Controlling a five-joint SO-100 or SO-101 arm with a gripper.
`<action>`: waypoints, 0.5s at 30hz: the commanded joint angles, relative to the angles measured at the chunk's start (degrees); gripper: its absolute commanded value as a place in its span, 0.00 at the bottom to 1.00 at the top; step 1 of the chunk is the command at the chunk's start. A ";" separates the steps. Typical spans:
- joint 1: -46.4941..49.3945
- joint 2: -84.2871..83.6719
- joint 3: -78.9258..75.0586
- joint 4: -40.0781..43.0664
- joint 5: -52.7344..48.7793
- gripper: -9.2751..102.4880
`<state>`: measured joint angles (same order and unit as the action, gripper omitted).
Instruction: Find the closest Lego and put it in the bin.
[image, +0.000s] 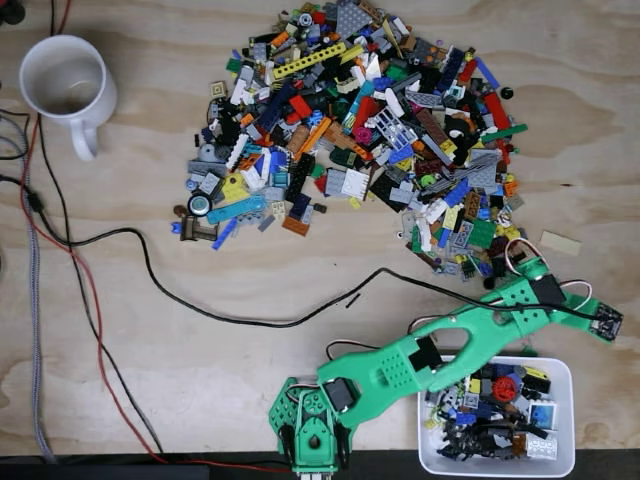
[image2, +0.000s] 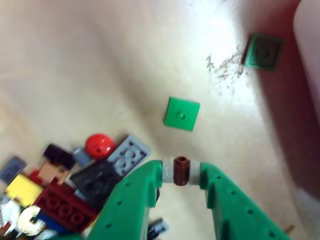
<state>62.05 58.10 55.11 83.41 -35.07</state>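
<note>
With a small brown round Lego piece (image2: 181, 170) pinched between the gripper (image2: 181, 172) fingertips above the table, the carry step is judged underway, and a swing to the white bin (image: 563, 372) is called for.

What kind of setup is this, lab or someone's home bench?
Probably a hobby workbench: a bare plywood table, loose cables trailing across it, a coffee mug, and a 3D-printed-looking green arm beside a Lego pile.

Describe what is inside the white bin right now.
In the fixed view the white bin holds a jumble of Lego pieces, including a red round piece and a blue one, mostly dark parts. The green arm covers its upper-left corner, hiding what lies there.
</note>
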 joint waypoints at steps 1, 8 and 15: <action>0.18 10.90 -13.36 9.14 -0.70 0.14; 10.81 24.43 -6.59 15.82 -6.68 0.14; 22.76 37.27 13.54 11.43 -17.93 0.14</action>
<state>80.51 85.43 63.11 97.03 -48.25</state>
